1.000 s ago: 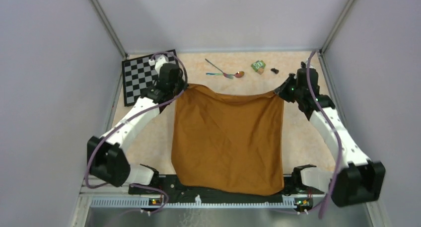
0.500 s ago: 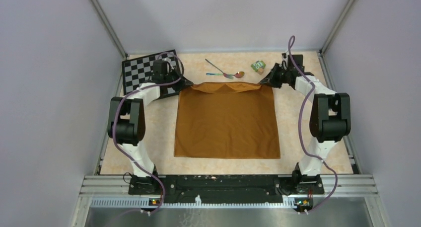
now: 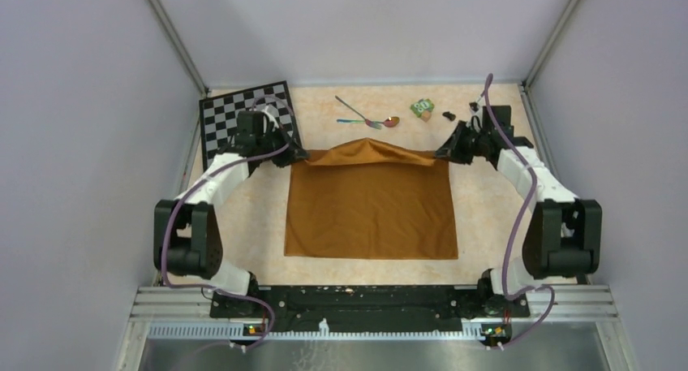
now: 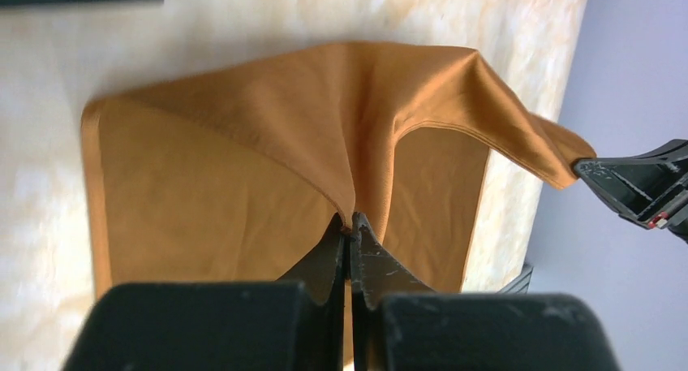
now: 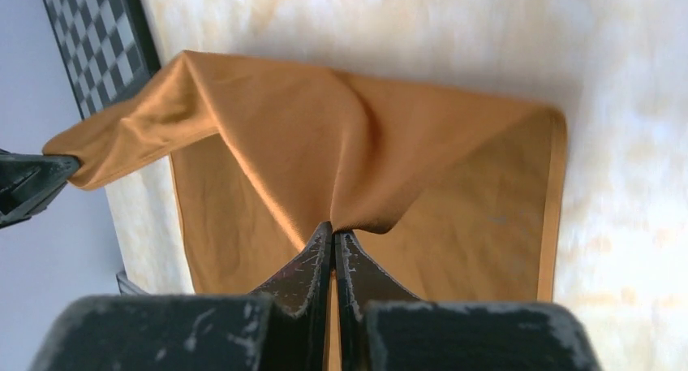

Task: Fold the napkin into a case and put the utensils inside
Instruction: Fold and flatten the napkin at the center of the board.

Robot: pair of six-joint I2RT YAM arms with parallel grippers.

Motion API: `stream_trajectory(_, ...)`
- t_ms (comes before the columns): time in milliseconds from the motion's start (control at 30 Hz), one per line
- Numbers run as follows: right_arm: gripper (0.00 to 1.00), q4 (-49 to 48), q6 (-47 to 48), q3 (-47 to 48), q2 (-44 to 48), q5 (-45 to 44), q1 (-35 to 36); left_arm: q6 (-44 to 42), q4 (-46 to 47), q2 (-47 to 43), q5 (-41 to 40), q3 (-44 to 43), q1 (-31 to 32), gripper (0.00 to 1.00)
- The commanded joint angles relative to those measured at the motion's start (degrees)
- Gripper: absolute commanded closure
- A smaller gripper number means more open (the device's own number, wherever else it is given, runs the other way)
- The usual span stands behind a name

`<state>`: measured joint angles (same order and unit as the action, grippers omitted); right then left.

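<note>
The orange-brown napkin [image 3: 371, 204] lies on the table with its far edge lifted. My left gripper [image 3: 298, 154] is shut on its far left corner, seen in the left wrist view [image 4: 351, 218]. My right gripper [image 3: 443, 153] is shut on its far right corner, seen in the right wrist view [image 5: 333, 226]. The far edge sags and bunches between the two grippers. The napkin takes up the middle of both wrist views [image 4: 243, 176] [image 5: 365, 152]. The two utensils [image 3: 367, 118], a spoon with a coppery bowl and a thin piece crossing it, lie on the table beyond the napkin.
A black-and-white chessboard [image 3: 231, 119] lies at the far left under the left arm. A small green block [image 3: 421, 107] and a small black piece [image 3: 449, 114] lie at the far right. Grey walls close in the table on three sides.
Both grippers have lowered the napkin's far corners a little. The far edge now stands lifted.
</note>
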<state>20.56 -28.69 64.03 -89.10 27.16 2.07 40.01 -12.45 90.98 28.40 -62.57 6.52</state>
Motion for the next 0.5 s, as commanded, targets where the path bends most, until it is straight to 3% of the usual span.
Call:
stream_trajectory(0,1.0,6.04,2.08,-7.92,8.85,-0.08,-0.19,-4.76,-8.22,-9.54,-1.59,7.8,-0.11,1.0)
stream_trajectory(200,1.0,10.66,2.12,-17.04,18.79,0.52,0.73,-4.33,-13.19,-18.77,0.84,17.65,-0.06,1.0)
stream_trajectory(467,1.0,20.73,2.01,-21.22,25.68,-6.84,0.75,1.32,-19.93,-26.87,-3.27,26.26,-0.03,1.0)
